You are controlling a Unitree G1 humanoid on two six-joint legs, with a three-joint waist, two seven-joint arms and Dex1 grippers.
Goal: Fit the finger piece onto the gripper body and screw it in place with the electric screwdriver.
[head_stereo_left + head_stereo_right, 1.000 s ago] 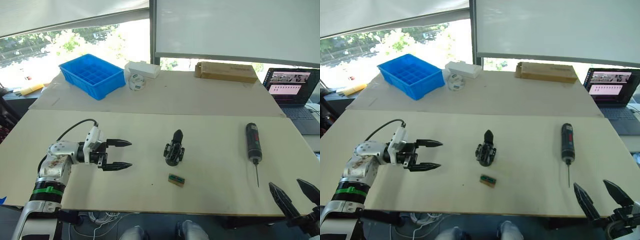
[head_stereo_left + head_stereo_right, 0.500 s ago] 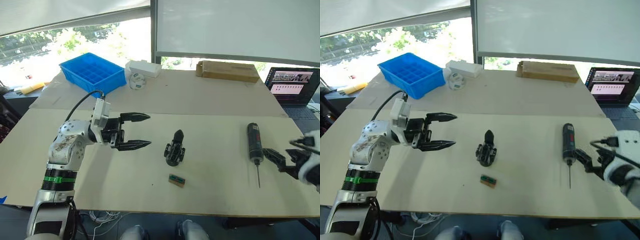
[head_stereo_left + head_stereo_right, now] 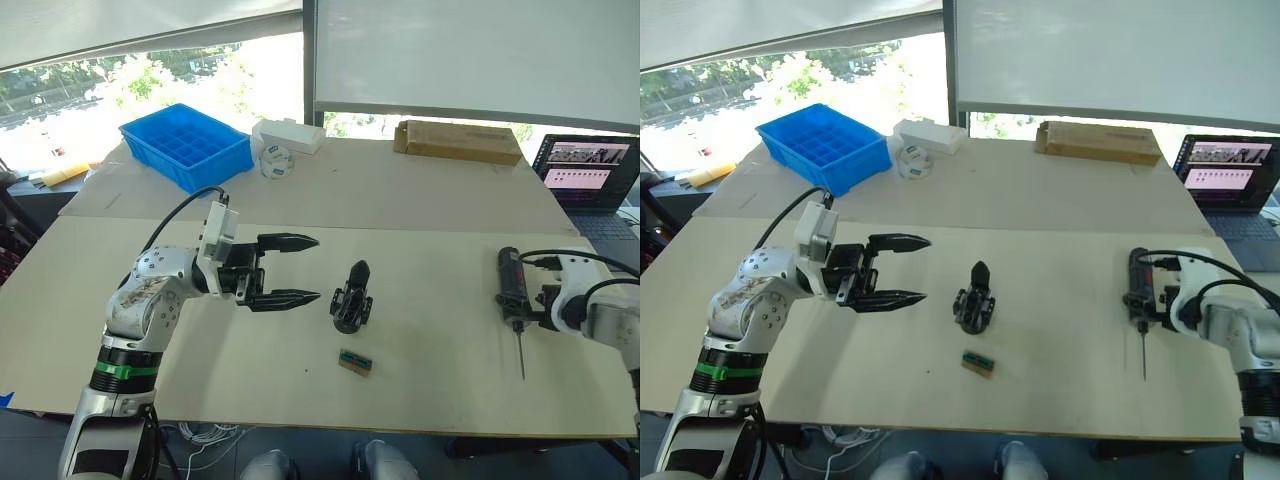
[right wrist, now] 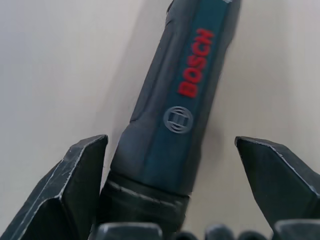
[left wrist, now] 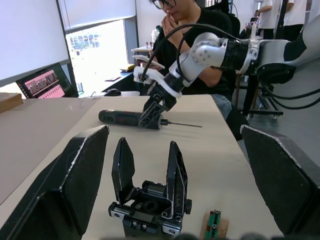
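Both claws are spread open over the counter point(image 3: 420, 390), one at the screwdriver and one beside the gripper body.

The left claw point(image 3: 298, 269) is held open, just beside the gripper body point(image 3: 350, 298), which lies near the middle of the counter with nothing gripped. The right claw point(image 4: 170, 175) is seen straddling the electric screwdriver point(image 3: 510, 285), its fingers point(image 4: 80, 175) parted on either side of the barrel and not yet closed on it. The screwdriver lies well apart from the body, bit pointing toward the near edge. A separate finger piece cannot be told apart. A small green-and-tan block point(image 3: 354, 361) lies near the body. If the claw is closed off-centre, the round barrel could be rolled or squeezed out; the body could be nudged by the left fingertips.
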